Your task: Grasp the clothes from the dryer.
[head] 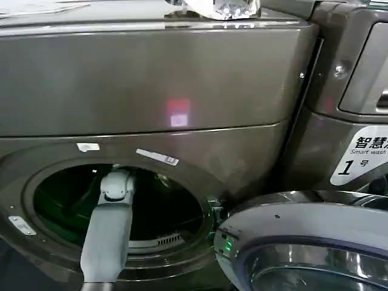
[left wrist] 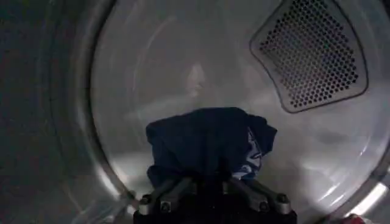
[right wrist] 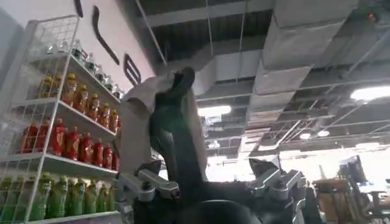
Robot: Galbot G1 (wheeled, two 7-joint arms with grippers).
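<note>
The dryer (head: pixel 151 91) is a bronze-grey front loader, and its round porthole (head: pixel 121 206) stands open. My left arm (head: pixel 112 224) reaches through the porthole into the drum. In the left wrist view, my left gripper (left wrist: pixel 210 178) is shut on the clothes (left wrist: pixel 204 140), a bunched dark navy garment with a pale printed patch on one side. The bunch hides the fingertips and hangs in front of the shiny drum wall (left wrist: pixel 152 67). My right gripper (right wrist: pixel 222 149) is away from the dryer, pointing up toward a ceiling, open with nothing between its fingers.
The dryer's grey-rimmed glass door (head: pixel 303 248) is swung open at the lower right. A neighbouring machine panel with a white "1" sticker (head: pixel 357 159) stands to the right. A perforated vent (left wrist: pixel 311 52) sits in the drum's back wall. Shelves of bottles (right wrist: pixel 61 146) show beside the right gripper.
</note>
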